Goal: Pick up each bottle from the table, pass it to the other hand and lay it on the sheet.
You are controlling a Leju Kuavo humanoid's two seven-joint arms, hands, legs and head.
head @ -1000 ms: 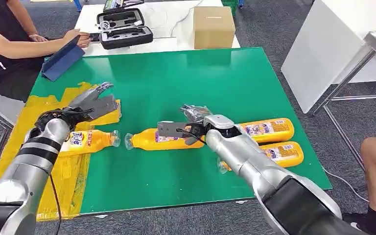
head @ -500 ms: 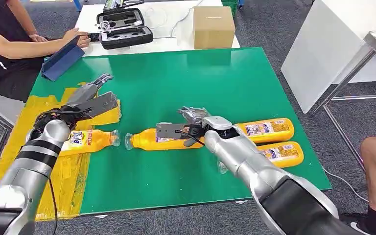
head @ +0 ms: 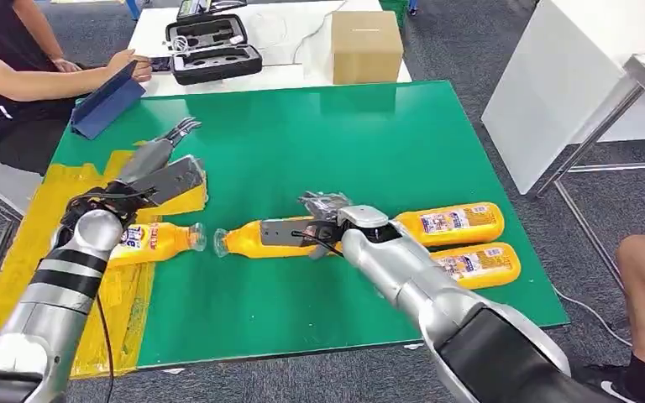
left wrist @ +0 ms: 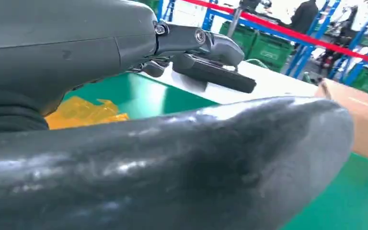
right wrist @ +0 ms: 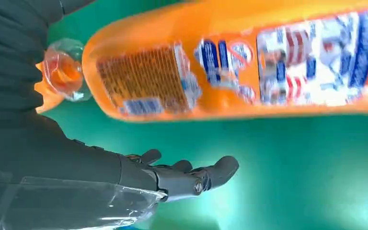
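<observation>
From where I stood, one orange bottle already lay on the yellow sheet, just below the left robot hand, its cap end reaching over the sheet's edge onto the green bench. That one I took as done.

The left robot hand hung above the sheet with its fingers stretched out and apart, holding nothing. In the left wrist view the fingers looked straight as well, with the bench and the sheet beyond them.

The right robot hand was down at the middle bottle, which lay on its side on the bench with its cap pointing toward the sheet. The hand sat over the bottle's thicker end. Its wrist view showed the fingers extended beside the bottle's label with green bench between them, so I judged the hand open and not yet gripping.

Behind that hand, on its far side from the sheet, two more bottles lay side by side: the farther bottle and the nearer bottle.

So by my reckoning one bottle was placed, the second was about to be picked up, and three in all were left to lift, pass across and lay down.
</observation>
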